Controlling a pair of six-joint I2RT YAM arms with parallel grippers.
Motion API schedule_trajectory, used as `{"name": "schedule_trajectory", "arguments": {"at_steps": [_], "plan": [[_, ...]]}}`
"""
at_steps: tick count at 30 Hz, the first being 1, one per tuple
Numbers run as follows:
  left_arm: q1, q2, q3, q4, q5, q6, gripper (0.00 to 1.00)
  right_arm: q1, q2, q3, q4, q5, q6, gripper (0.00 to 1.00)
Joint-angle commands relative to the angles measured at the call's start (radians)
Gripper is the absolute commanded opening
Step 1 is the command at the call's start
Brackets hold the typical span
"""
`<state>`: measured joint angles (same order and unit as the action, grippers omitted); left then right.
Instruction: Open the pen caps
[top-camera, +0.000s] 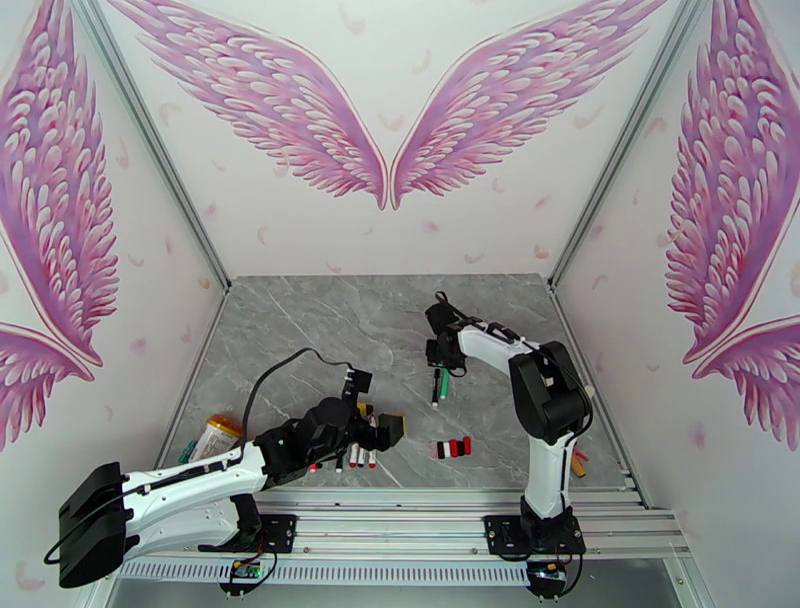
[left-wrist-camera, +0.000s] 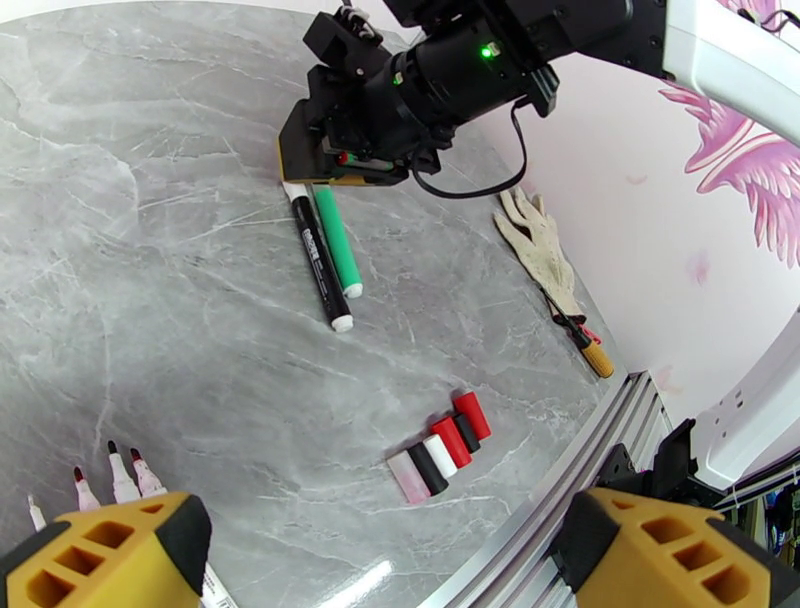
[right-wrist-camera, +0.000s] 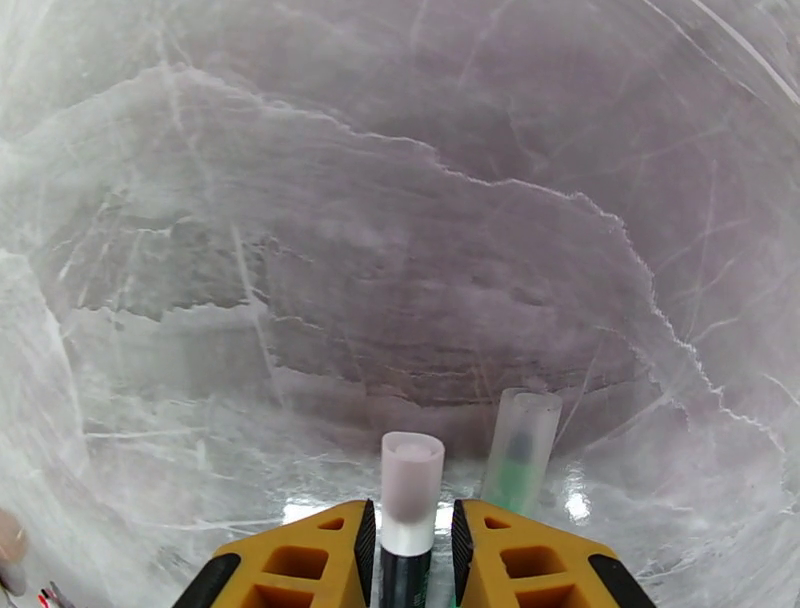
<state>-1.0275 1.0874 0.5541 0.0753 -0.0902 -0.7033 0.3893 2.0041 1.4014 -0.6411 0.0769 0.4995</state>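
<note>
Right wrist, right gripper (right-wrist-camera: 410, 517) astride black pen (right-wrist-camera: 404, 580), grip uncertain, left wrist, left gripper (left-wrist-camera: 385, 540) gaping empty, pen caps (left-wrist-camera: 440, 447)

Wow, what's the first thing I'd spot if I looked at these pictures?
The giant pink wings painted on the back wall jump out first. Then, on the grey table, the right gripper has its yellow fingers on either side of a black pen, which lies beside a green pen. Near the table's front edge sits a neat row of little pen caps, red, black, white and pink.
</note>
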Motion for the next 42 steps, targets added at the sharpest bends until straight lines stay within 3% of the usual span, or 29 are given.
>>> {"name": "schedule_trajectory", "arguments": {"at_steps": [1, 21, 29, 42], "plan": [[0.008, -0.017, -0.023, 0.009, 0.007, 0.006, 0.99, 0.01, 0.036, 0.034, -0.019, 0.026, 0.0, 0.3], [0.009, -0.006, -0.025, 0.005, 0.014, -0.009, 0.99, 0.013, 0.071, 0.069, 0.004, 0.009, -0.007, 0.23], [0.016, 0.006, -0.037, 0.041, 0.036, -0.048, 0.99, 0.025, -0.116, -0.01, 0.087, -0.077, 0.034, 0.21], [0.122, 0.064, -0.058, 0.256, 0.297, -0.136, 0.93, 0.081, -0.572, -0.375, 0.4, -0.318, 0.183, 0.19]]}}
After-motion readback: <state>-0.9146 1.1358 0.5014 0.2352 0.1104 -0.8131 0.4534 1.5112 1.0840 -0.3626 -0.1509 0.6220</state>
